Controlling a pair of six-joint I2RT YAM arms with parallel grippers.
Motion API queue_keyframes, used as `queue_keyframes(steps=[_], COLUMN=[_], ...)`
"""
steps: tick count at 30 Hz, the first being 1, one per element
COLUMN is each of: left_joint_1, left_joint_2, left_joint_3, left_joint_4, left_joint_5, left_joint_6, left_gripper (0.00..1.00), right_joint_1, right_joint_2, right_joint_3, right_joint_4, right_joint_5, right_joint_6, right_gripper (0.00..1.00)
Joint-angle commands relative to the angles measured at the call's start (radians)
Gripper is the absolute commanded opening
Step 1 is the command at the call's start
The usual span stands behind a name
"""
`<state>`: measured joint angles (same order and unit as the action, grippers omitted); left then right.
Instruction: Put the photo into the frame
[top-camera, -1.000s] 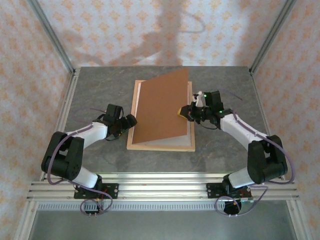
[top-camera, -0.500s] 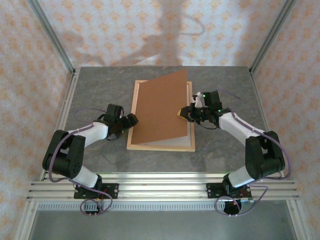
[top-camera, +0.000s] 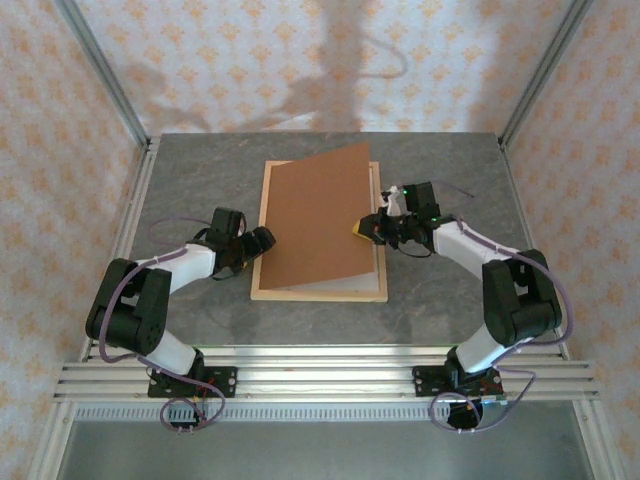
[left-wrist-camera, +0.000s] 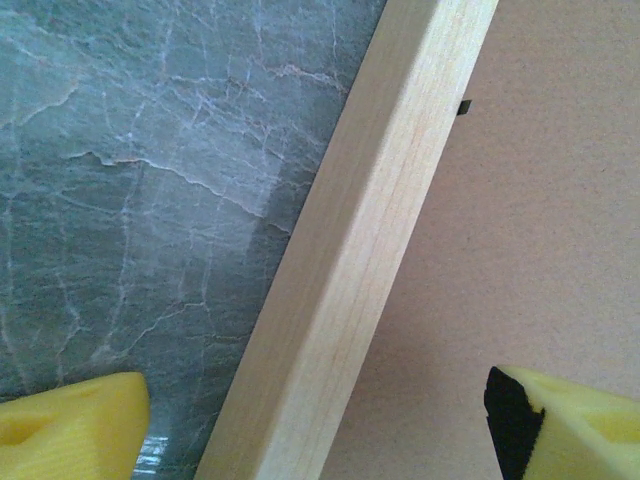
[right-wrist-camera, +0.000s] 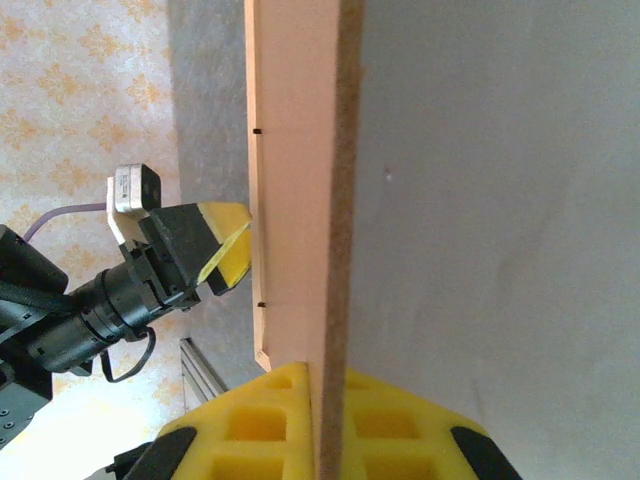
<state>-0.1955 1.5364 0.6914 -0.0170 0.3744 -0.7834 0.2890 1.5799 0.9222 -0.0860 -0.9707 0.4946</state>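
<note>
A light wooden picture frame (top-camera: 318, 295) lies flat in the middle of the grey stone worktop (top-camera: 190, 180). A brown backing board (top-camera: 320, 215) stands tilted over it like an open lid. Its left edge rests low along the frame's left rail and its right edge is raised.

The right claw (top-camera: 372, 228) is pinching that raised edge between its yellow pads (right-wrist-camera: 270, 420). The left claw (top-camera: 262, 242) is spread wide and grips nothing. It sits astride the frame's left rail, one fingertip over the worktop and the other over the board.

The step in hand appears to be working the backing board on or off the frame. Inside the frame, a pale sheet (top-camera: 345, 283) shows beneath the board near the front rail. I cannot tell whether this is the photo or a mat, as no printed picture is visible.

If the photo is already seated, the next move calls for lowering the board squarely into the recess while the left claw steadies the rail against sliding.
</note>
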Motion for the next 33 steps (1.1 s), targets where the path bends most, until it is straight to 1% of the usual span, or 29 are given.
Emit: queue_keyframes(steps=[1,11,15,24,33], left_joint_1=[-0.022,-0.088,-0.110,-0.159,-0.172], left_joint_2=[0.034,0.030,0.029,0.039,0.042], left_joint_3=[-0.023,-0.010,0.004,0.034,0.037], left_joint_4=[0.071,0.086,0.086,0.092,0.102], left_joint_5=[0.052,0.046,0.045,0.046,0.046], left_joint_6=[-0.028,-0.060,-0.071,-0.088,-0.094], left_gripper=[0.85,0.84,0.84,0.84,0.83], right_joint_1=[0.006,0.011,0.031,0.086,0.132], right_joint_2=[0.035,0.090,0.107,0.160,0.193], right_joint_3=[-0.032,0.005,0.033,0.094,0.147], right_joint_4=[-0.047,-0.115,-0.165,-0.254,-0.315], right_joint_5=[0.063,0.197,0.275,0.404,0.517], right_joint_6=[-0.040,-0.038,-0.046,-0.058,-0.051], right_gripper=[0.00,0.00,0.00,0.00,0.00])
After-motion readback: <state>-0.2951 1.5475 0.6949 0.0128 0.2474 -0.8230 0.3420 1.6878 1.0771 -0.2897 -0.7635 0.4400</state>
